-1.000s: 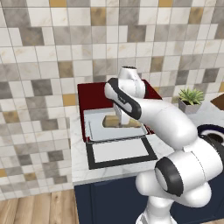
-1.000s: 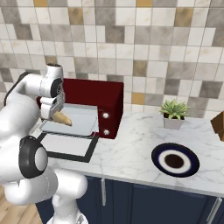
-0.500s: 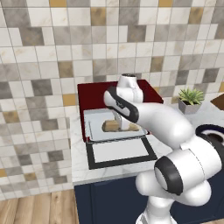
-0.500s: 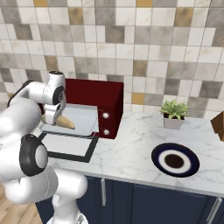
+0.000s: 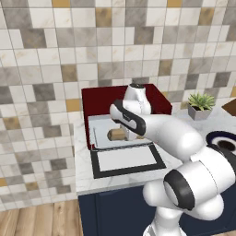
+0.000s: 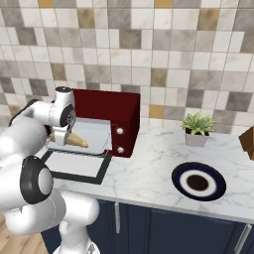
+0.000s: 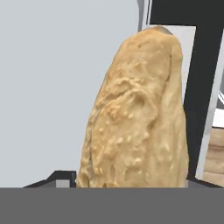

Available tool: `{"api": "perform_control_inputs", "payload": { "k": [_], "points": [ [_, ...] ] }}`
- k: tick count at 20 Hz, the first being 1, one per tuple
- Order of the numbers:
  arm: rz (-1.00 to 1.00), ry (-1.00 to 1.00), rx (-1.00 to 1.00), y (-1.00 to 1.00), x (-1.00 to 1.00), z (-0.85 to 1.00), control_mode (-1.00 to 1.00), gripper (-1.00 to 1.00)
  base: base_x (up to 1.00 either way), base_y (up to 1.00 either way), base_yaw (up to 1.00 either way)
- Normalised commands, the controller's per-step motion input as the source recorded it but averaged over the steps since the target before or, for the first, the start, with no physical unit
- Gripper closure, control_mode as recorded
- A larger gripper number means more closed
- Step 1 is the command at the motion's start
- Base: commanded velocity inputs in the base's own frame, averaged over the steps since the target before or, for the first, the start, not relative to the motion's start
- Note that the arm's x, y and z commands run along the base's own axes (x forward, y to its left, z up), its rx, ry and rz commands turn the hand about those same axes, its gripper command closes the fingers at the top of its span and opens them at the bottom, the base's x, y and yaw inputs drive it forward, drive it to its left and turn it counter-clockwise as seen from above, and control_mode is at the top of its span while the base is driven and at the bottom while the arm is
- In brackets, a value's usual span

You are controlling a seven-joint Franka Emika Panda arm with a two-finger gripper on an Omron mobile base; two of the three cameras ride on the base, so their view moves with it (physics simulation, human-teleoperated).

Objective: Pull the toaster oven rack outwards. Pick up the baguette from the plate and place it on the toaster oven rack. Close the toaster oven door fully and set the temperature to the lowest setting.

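The dark red toaster oven (image 6: pixel 106 106) stands on the counter with its black-framed door (image 5: pixel 126 159) folded down flat. Its pale grey rack (image 5: pixel 104 138) is pulled out over the door. The tan baguette (image 6: pixel 74 141) lies low on the rack, slightly tilted, and looms large in the hand view as baguette (image 7: pixel 136 114). My gripper (image 6: pixel 61 135) is down at the rack, shut on the baguette, with a dark fingertip (image 7: pixel 59 177) against each side of the loaf. The dark blue plate (image 6: pixel 198 181) sits bare, far to the right.
Two silver knobs (image 6: pixel 119 140) sit on the oven's right front. A potted plant (image 6: pixel 197 128) stands behind the plate. A brown object (image 6: pixel 248 141) pokes in at the counter's right edge. The tiled wall rises right behind the oven.
My hand has come down with the baguette, from above the rack to resting low on it. The oven, the door and the plate have stayed put.
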Motion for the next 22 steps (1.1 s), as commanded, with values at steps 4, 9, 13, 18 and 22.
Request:
{"api": "perform_control_inputs", "payload": {
  "k": [4, 9, 13, 18, 22],
  "points": [
    [0.03, -0.05, 0.00, 0.00, 0.35, -0.05, -1.00, 1.00, 0.00, 0.00, 0.00],
    [0.00, 0.00, 0.00, 0.00, 0.29, 0.00, -1.00, 1.00, 0.00, 0.00, 0.00],
    [0.01, 0.00, 0.00, -0.02, 0.34, 0.00, -1.00, 1.00, 0.00, 0.00, 0.00],
    [0.04, 0.00, 0.00, -0.06, 0.42, 0.00, -1.00, 1.00, 0.00, 0.00, 0.00],
    [0.05, 0.00, 0.00, -0.08, 0.39, 0.00, -1.00, 1.00, 0.00, 0.00, 0.00]
  ]
}}
